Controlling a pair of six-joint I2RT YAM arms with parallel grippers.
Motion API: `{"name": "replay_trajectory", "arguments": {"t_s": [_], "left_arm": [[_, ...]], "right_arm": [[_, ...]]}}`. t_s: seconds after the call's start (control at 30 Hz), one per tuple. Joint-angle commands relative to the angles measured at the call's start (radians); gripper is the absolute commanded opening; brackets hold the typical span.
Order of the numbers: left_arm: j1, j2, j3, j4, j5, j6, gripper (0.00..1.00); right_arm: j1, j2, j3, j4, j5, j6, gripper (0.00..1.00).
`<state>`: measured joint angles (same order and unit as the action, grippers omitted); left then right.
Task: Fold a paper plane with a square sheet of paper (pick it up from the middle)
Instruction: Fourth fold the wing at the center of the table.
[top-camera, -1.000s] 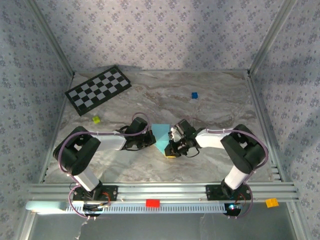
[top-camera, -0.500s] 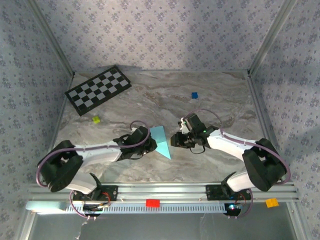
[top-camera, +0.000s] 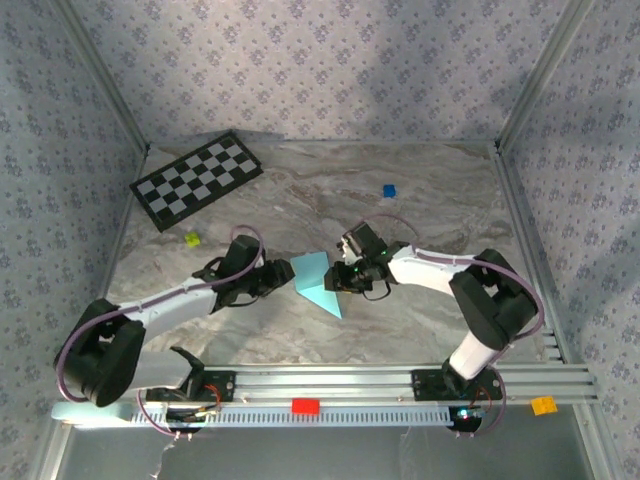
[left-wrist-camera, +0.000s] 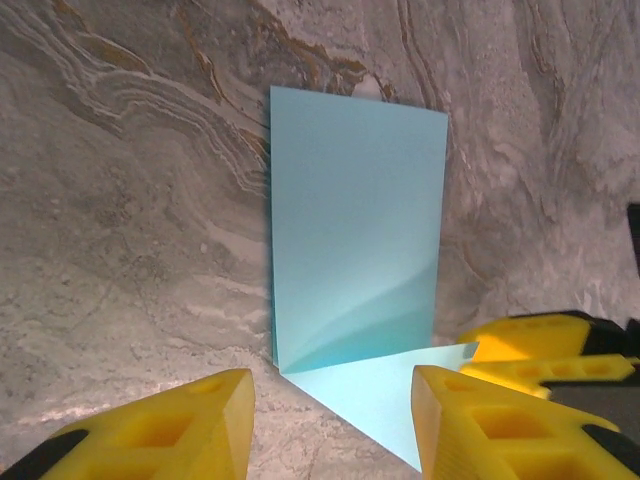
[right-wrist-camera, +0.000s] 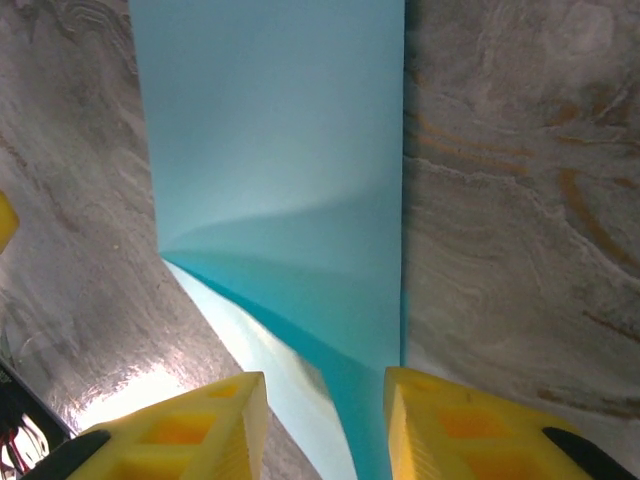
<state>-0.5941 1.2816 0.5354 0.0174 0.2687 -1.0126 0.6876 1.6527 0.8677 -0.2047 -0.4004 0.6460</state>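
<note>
We start at the left gripper (left-wrist-camera: 333, 388): its yellow jaws stand apart, holding nothing, and the pale near tip of the sheet of paper (left-wrist-camera: 355, 220) reaches into the gap between them, closer to the right-hand jaw. Whether it touches that jaw, we can't tell. Over to the right gripper (right-wrist-camera: 325, 390): its jaws are spread too, with the blue sheet running down between them and no squeeze on it.

So both grippers face each other with the paper between them, one close on each side. The sheet is already folded. We see a tall rectangular panel stretching away from the left wrist and a lighter triangular flap pointing back toward it. From above, its sharp point aims at the near edge of the table (top-camera: 430, 200), and the sheet sits around the table's middle.

Farther out, the checkerboard (top-camera: 197, 178) lies at the far left corner and a tiny blue cube (top-camera: 389, 190) sits toward the far edge, well apart from the paper.
</note>
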Motion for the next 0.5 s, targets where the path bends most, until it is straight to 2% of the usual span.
{"name": "replay_trajectory", "arguments": {"t_s": [0.0, 0.23, 0.33, 0.47], "left_arm": [[0.024, 0.019, -0.003, 0.037, 0.118, 0.039, 0.45], [0.066, 0.063, -0.004, 0.075, 0.192, 0.028, 0.45], [0.082, 0.085, 0.001, 0.099, 0.223, 0.022, 0.46], [0.099, 0.125, 0.018, 0.122, 0.26, 0.013, 0.47]], "right_arm": [[-0.005, 0.026, 0.036, -0.003, -0.019, -0.009, 0.33], [-0.016, 0.001, 0.023, 0.016, -0.05, -0.05, 0.13], [-0.028, -0.021, -0.001, 0.043, -0.076, -0.044, 0.09], [-0.046, -0.048, -0.044, 0.126, -0.141, -0.025, 0.08]]}}
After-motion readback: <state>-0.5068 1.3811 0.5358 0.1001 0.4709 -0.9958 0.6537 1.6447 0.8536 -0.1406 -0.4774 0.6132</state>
